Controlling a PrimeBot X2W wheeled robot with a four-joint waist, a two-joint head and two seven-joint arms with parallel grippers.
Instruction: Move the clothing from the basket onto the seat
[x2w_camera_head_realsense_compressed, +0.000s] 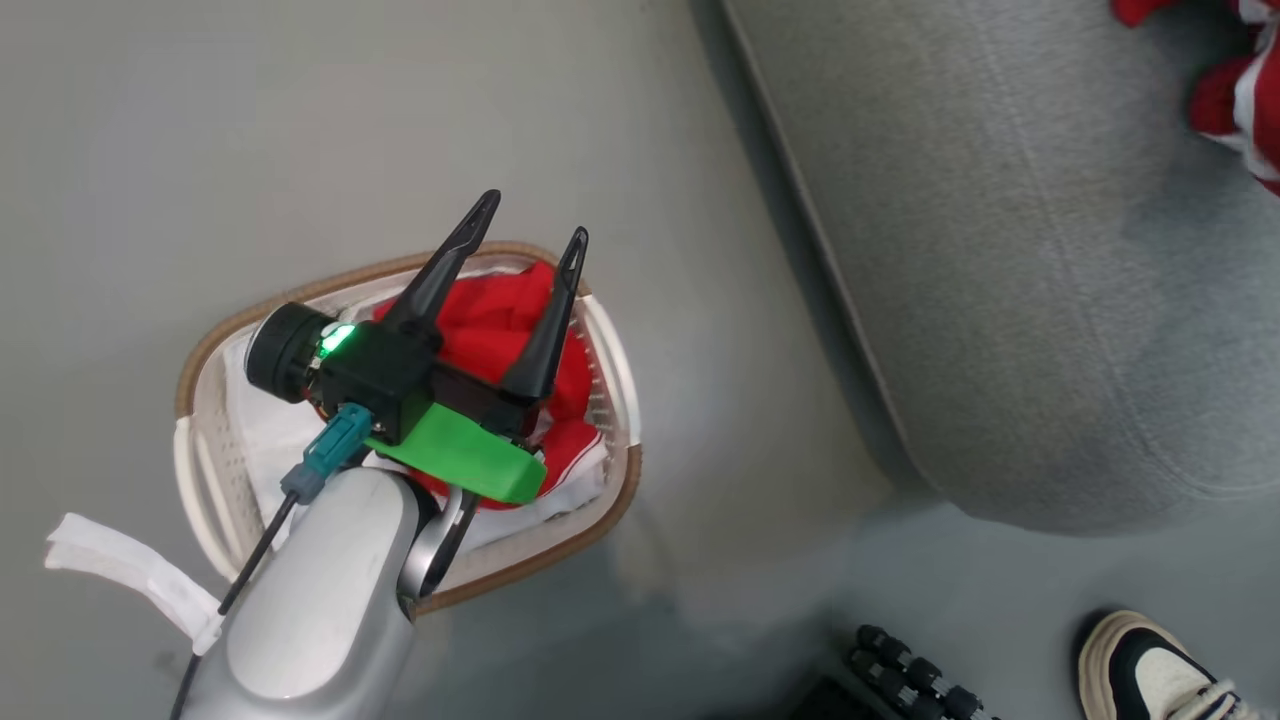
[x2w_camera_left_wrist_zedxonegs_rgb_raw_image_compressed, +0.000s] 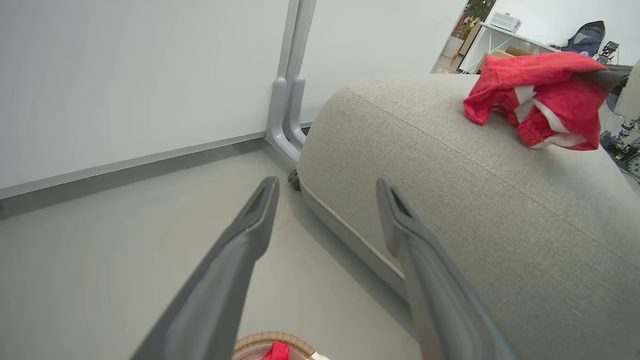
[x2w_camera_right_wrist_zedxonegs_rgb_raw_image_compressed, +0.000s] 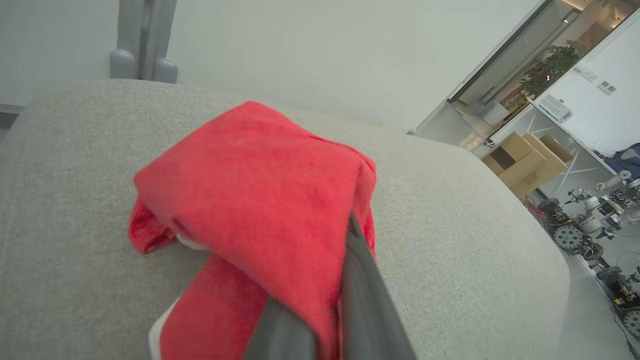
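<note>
Pale grey floor (x2w_camera_head_realsense_compressed: 200, 120) fills the left of the head view, and the grey sofa seat (x2w_camera_head_realsense_compressed: 1000, 250) sweeps down the right side; a person's shoe (x2w_camera_head_realsense_compressed: 1150, 670) shows at the lower right corner. In the right wrist view my right gripper (x2w_camera_right_wrist_zedxonegs_rgb_raw_image_compressed: 340, 250) looks clamped on the red striped garment (x2w_camera_right_wrist_zedxonegs_rgb_raw_image_compressed: 250, 200); the cloth drapes over one finger and is pinched against the other, and its bulk lies on the seat in the centre of that frame. I judge the step in hand to be the release; to do it well I would part the fingers fully, then draw back along their own line rather than straight up, since the draped fold could catch on a finger and drag the garment toward the seat's rounded edge.

My left gripper (x2w_camera_head_realsense_compressed: 535, 215) hangs over the laundry basket (x2w_camera_head_realsense_compressed: 330, 278) at the centre left of the head view, fingers apart and nothing between them; a second red piece (x2w_camera_head_realsense_compressed: 490, 320) lies in the basket directly under those fingers, with a white sheet (x2w_camera_head_realsense_compressed: 270, 430) to its left. For the next pick I would aim at the red bunch toward the basket's right side; the sheet lies close enough that a wide bite could take both.
</note>
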